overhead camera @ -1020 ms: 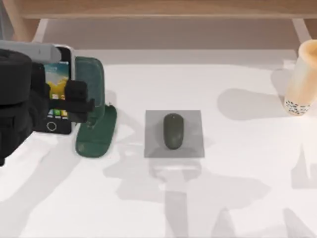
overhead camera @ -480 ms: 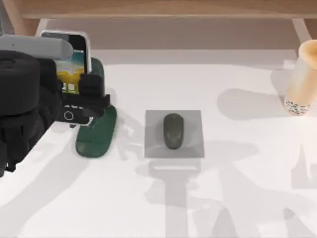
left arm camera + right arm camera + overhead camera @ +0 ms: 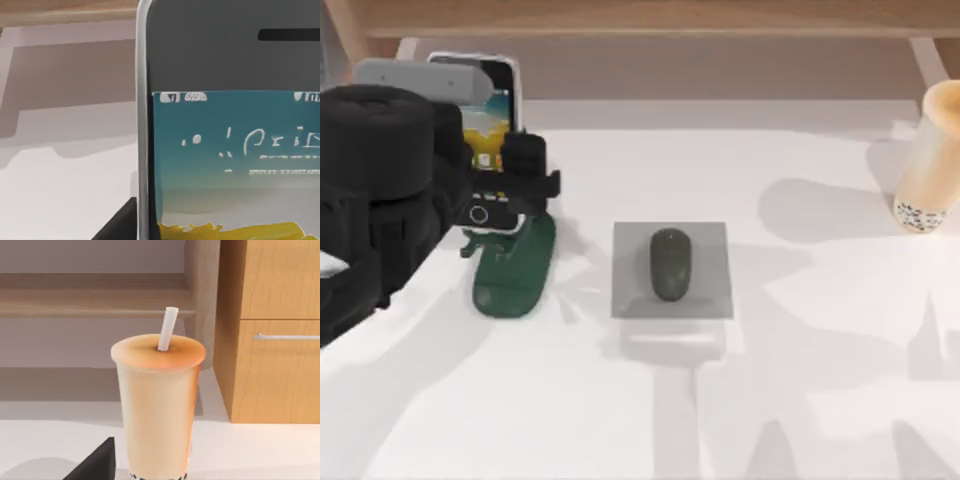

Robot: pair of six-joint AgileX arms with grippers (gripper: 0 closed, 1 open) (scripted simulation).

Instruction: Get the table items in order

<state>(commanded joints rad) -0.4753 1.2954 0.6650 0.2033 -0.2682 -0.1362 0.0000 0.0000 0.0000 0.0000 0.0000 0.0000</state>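
Our left gripper [image 3: 505, 175] grips the smartphone [image 3: 488, 125] above the green stand [image 3: 515, 270] (not yet seated); mouse [image 3: 669, 263] sits on its pad [image 3: 630, 300], cup [image 3: 930, 165] waits far right.

Bright even light; soft grey overlapping shadows across white table [image 3: 800, 400]; slight overall blur.
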